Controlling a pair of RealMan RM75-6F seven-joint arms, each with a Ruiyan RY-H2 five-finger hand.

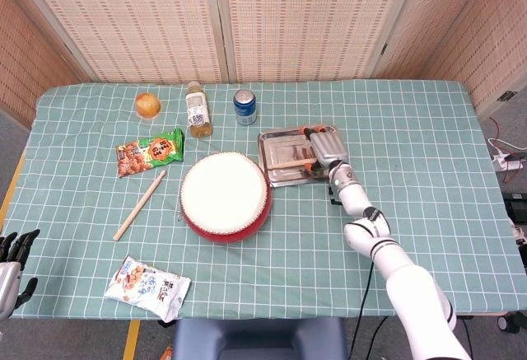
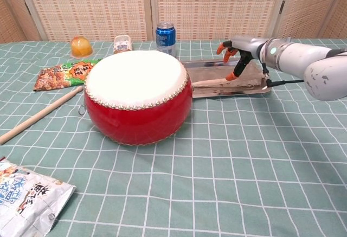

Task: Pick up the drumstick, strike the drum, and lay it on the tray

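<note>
Right hand (image 2: 237, 58) over tray (image 2: 255, 88), fingers spread, holding nothing. Drumstick (image 2: 209, 81) flat in tray beside drum (image 2: 137, 96). Left hand (image 1: 12, 263) at table's near-left corner, fingers apart, empty.

Looks like a lab or robot test room, not a home. Table (image 1: 428, 129) with a green checked cloth stands in front of woven folding screens (image 1: 305, 22) used as a backdrop. Bare grey floor with yellow tape (image 1: 132, 339) at the near left edge. Power strip and cables (image 1: 504, 160) on the floor far right. Props laid out staged: drum (image 1: 225, 195), snack packs (image 1: 149, 152), can (image 1: 244, 106).
</note>
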